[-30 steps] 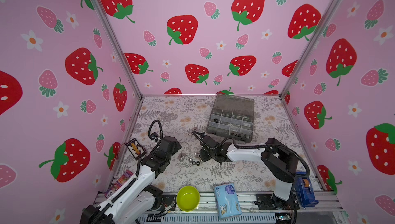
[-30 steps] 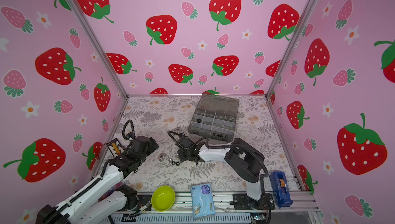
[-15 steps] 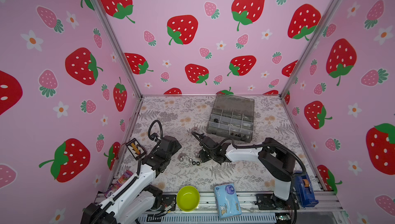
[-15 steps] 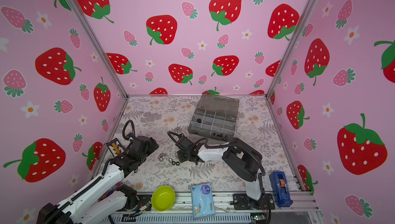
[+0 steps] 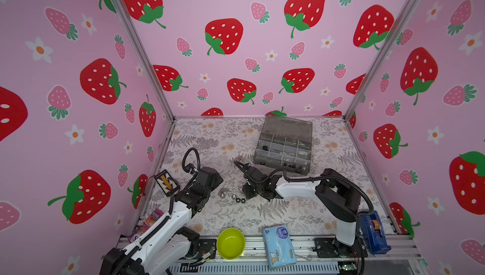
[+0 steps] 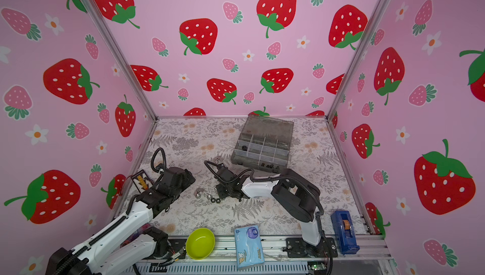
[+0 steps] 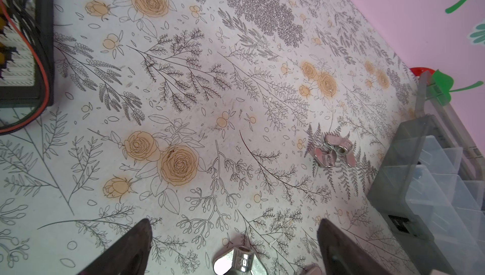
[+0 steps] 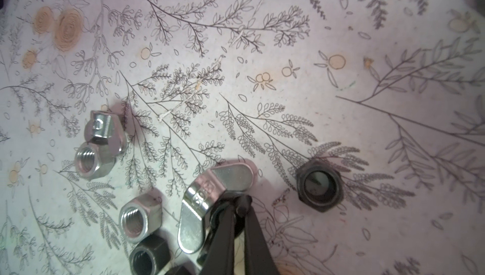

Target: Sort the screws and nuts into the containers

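Left gripper (image 7: 234, 222): released, fingers (image 7: 131, 250) spread wide, low over the mat (image 5: 210, 140), just left of the loose nuts.
Lone wing nut (image 7: 236, 260): silver, lying on the mat between the left fingers, apart from both.
Right gripper (image 8: 238, 204): clenched, tips pressed together down at the mat on the right edge of the loose nuts. A small dark bit sits at the tips; I cannot tell whether it is gripped.
Wing nut (image 8: 207, 202): silver, flat on the mat, touching the side of the right gripper's tips.
Loose nuts (image 5: 233, 197): a small cluster on the near middle of the mat, between the two grippers in both top views.
Silver nuts (image 8: 136, 220): several threaded ones lying close together beside the wing nut.
Black nut (image 8: 319, 187): hex, alone on the mat on the other side of the tips.
Wing-nut pair (image 7: 333, 150): two silver ones touching, on the mat just left of the box's near left corner.
Box (image 5: 283, 150): grey, far right of centre, lid (image 5: 288, 126) open toward the far wall.
Black pieces (image 5: 294, 166): a few in the box's near right compartment.
Near edge: green bowl (image 5: 230, 243), tissue pack (image 5: 279, 246), blue tape dispenser (image 5: 372, 234), left to right.
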Available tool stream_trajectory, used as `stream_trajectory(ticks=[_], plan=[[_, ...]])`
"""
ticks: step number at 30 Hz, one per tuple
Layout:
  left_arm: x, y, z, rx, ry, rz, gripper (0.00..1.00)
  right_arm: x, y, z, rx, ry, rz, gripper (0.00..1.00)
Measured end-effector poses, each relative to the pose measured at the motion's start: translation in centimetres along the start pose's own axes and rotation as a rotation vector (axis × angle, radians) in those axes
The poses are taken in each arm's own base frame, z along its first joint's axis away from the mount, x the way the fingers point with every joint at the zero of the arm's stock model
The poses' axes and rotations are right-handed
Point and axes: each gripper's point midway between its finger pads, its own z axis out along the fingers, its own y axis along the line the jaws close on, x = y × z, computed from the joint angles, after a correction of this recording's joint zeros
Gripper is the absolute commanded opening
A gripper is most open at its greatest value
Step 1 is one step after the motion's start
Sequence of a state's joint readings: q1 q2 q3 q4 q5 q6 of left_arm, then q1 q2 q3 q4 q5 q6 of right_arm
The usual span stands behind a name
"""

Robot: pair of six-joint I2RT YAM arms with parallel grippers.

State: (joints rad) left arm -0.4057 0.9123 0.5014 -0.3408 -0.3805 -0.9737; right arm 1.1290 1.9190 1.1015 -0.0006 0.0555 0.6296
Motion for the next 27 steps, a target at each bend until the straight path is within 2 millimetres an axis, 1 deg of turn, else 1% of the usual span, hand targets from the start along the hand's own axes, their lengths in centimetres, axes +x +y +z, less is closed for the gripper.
stream_trajectory(ticks=[10,16,20,24,27], plan=[[0.0,0.1,0.0,-0.003,-0.001,-0.001,0.99,0.0,-1.1,-0.3,0.059,-0.002,-0.008,0.03],[0.0,0.2,0.1,-0.007,0.001,-0.002,0.99,-0.6,-1.2,-1.0,0.074,-0.021,-0.012,0.19],[0.0,0.2,0.1,-0.009,0.001,-0.001,0.99,-1.0,-1.1,-1.2,0.079,-0.023,-0.013,0.25],[0.0,0.2,0.2,-0.011,0.002,0.004,0.99,-2.4,-0.6,-1.7,0.083,-0.048,-0.001,0.33],[0.1,0.3,0.2,-0.015,0.005,0.008,0.99,-3.9,-0.2,-1.9,0.09,-0.075,0.007,0.37]])
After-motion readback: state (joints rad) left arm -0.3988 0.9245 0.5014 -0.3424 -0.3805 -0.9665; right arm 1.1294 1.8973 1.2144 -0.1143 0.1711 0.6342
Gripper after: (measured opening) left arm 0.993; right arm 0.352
